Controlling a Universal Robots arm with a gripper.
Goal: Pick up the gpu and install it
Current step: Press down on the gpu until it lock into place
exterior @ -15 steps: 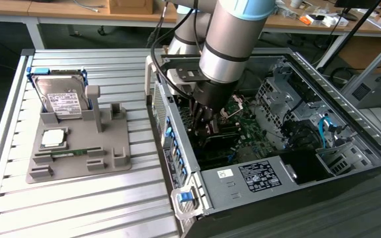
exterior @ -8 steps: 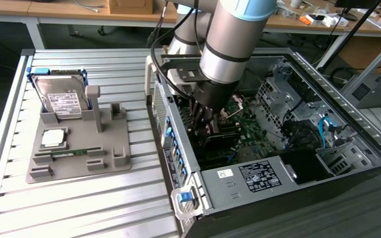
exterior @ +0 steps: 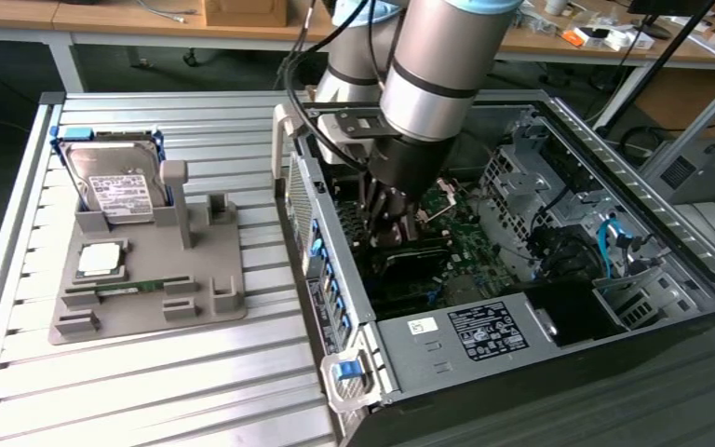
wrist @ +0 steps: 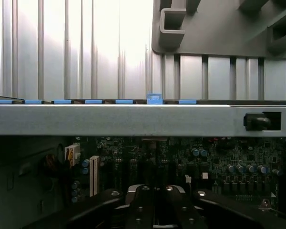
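Where ribbed metal table (exterior: 146,372) ends, boxy steel case (exterior: 457,335).

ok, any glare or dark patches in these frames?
Exterior view: glare streaks on the ribbed metal table; the open computer case interior is shadowed. Wrist view: table slats washed out, green motherboard dim below the case's grey rim.

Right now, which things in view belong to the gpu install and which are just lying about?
Job in hand: shut black claw, down inside the case; open grey metal computer case; green motherboard beneath the claw.

Lying about: silver hard drive with white label; square silver processor chip; narrow green memory stick; grey plastic holder they sit on.
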